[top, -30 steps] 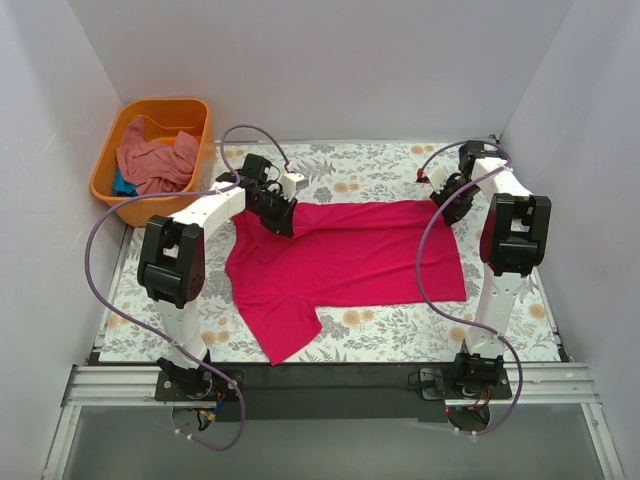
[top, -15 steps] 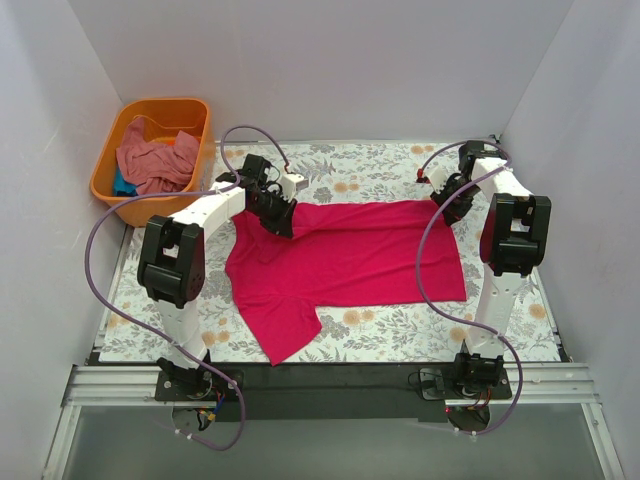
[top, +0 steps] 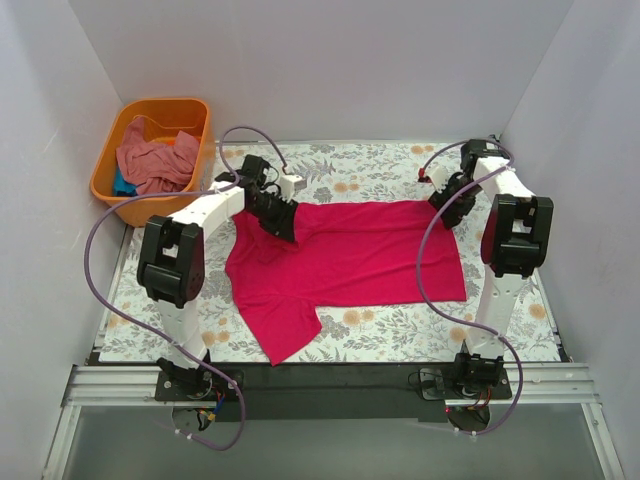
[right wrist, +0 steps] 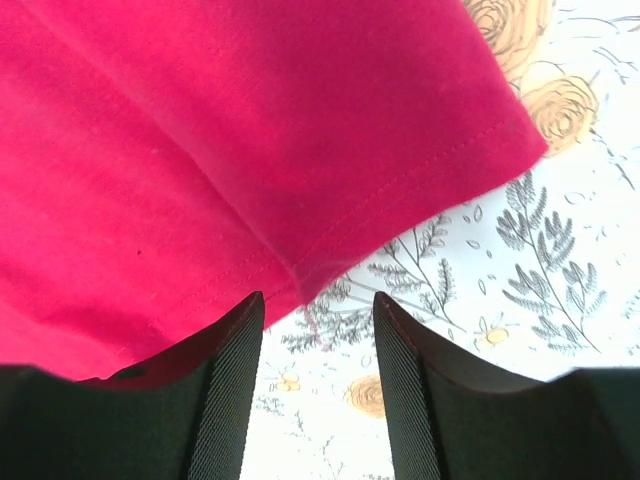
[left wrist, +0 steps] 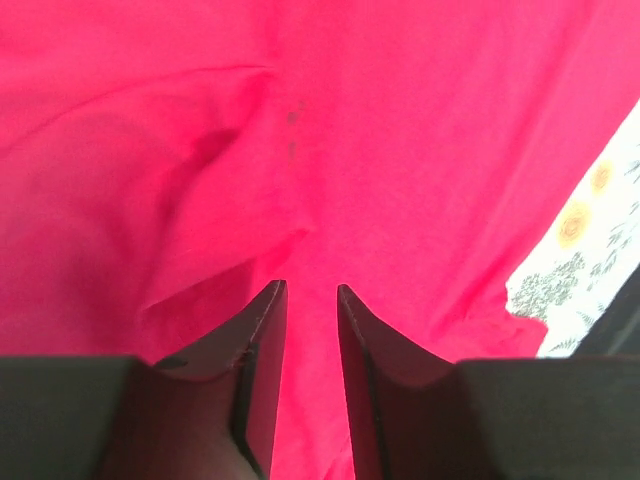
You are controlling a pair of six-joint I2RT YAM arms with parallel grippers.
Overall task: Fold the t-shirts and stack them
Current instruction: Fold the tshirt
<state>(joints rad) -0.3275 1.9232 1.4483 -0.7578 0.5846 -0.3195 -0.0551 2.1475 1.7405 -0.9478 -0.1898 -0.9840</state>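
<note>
My left pincer (left wrist: 310, 290), slightly parted and empty, hangs over the crimson t-shirt (top: 350, 255) spread beneath it on the floral-clothed counter (top: 380, 170). My right pincer (right wrist: 315, 300) gapes empty above its edge. White walls (top: 320, 60) surround.

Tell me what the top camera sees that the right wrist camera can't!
Only the top camera shows the orange tub with a salmon tee inside, the left arm, the right arm, and the whole crimson tee spread out. Only the right wrist camera shows the hem's stitching up close, between open jaws. Both show the crimson tee and the floral cloth.
</note>
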